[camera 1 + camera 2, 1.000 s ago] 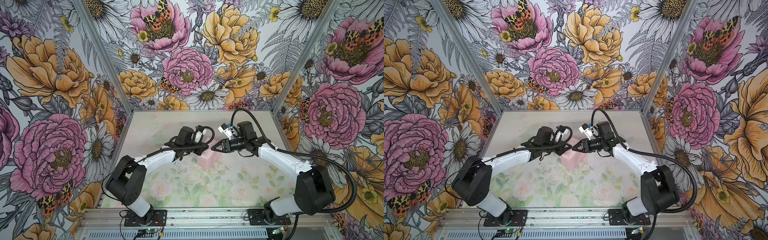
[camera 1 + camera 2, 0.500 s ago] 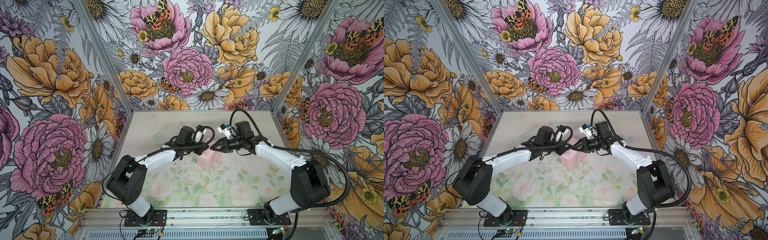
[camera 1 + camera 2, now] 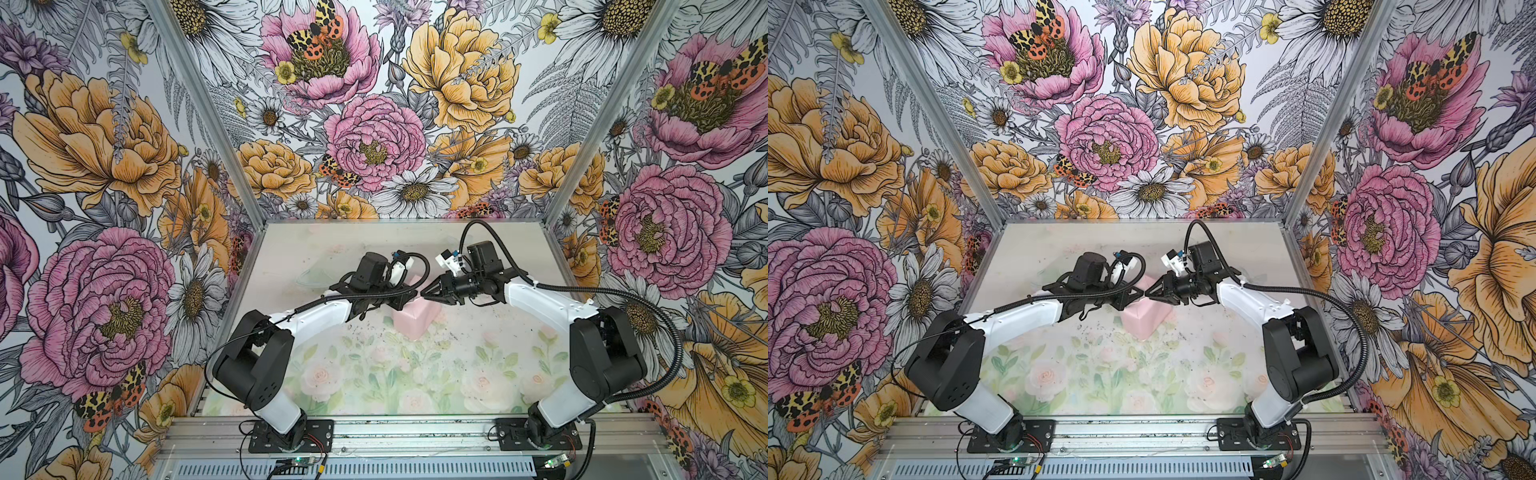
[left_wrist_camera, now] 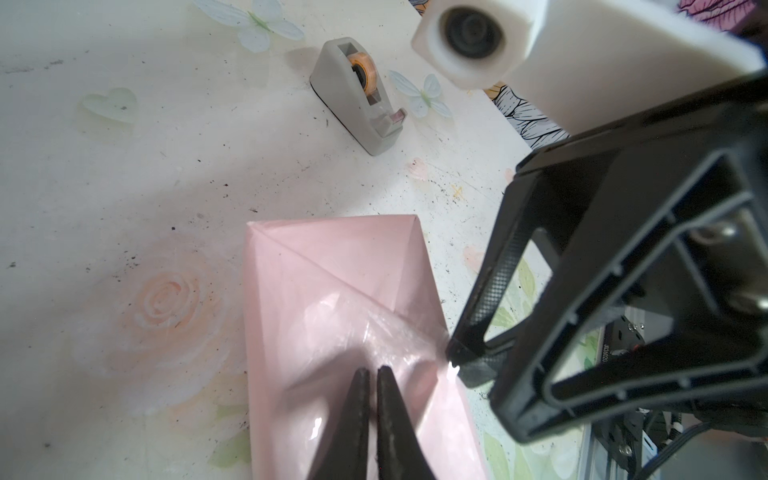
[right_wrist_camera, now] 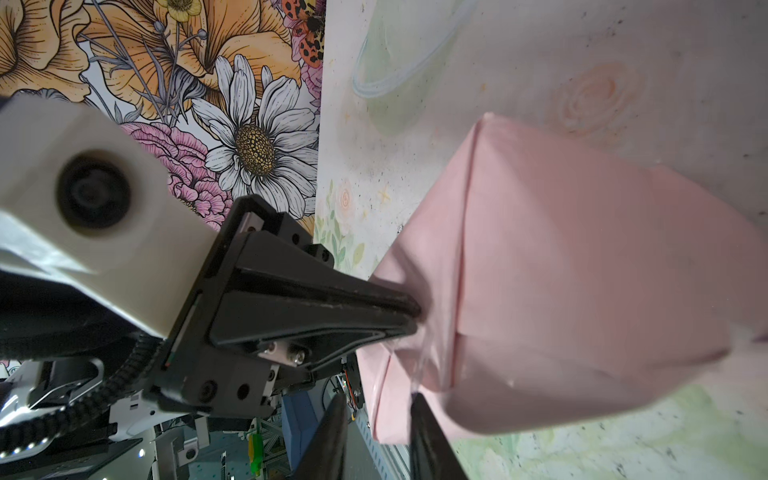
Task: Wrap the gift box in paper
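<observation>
Left gripper (image 4: 371,369), clenched, rests its tips on the pink paper (image 4: 332,291) that hides the gift box just under the 2 grippers. Right gripper (image 5: 378,397), jaws slightly apart, meets a clear tape strip (image 4: 399,332), which likely wants firm, flat smoothing.

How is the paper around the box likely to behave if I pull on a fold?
Probably floppy: the paper looks thin and bunches where the left gripper meets it, so a pull may crumple it. Its creases look sharp, so the folds should mostly hold. What looks like clear tape could tear it if tugged.
</observation>
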You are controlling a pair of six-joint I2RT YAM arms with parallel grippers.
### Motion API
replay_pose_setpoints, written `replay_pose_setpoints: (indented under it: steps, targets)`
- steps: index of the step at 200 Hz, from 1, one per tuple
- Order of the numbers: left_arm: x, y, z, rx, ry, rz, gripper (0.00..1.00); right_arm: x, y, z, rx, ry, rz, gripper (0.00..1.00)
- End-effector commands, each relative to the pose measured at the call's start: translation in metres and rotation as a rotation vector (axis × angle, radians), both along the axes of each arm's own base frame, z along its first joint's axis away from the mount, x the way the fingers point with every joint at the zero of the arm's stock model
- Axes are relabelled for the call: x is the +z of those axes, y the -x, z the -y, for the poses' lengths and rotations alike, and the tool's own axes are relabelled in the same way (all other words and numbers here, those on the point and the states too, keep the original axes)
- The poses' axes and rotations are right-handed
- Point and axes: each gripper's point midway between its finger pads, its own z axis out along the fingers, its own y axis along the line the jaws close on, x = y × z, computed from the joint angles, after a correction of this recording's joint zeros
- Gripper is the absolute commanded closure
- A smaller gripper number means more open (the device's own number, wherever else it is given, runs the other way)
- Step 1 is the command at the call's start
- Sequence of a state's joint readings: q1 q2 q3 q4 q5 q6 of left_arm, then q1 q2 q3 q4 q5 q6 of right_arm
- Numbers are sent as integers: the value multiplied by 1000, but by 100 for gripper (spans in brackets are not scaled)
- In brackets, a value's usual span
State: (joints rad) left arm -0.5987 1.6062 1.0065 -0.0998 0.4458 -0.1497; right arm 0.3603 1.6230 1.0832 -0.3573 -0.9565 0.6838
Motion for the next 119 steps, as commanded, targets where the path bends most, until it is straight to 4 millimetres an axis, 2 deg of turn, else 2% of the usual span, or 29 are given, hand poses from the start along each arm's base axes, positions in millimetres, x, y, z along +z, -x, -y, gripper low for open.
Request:
replay_pose_setpoints:
  steps: [1,50,82,119]
  targets:
    - [-26,6,-18,26,-89,-71,91,0,-7,0,-8,-2,-17,77]
    - [-24,6,-15,15,-81,-68,91,-12,-13,4,-34,18,-63,79]
    - [-11,5,-13,13,-45,-42,90,-21,-13,9,-49,36,-104,79]
    - [-2,-1,-8,6,-4,-24,90,-16,-10,10,-49,33,-93,81]
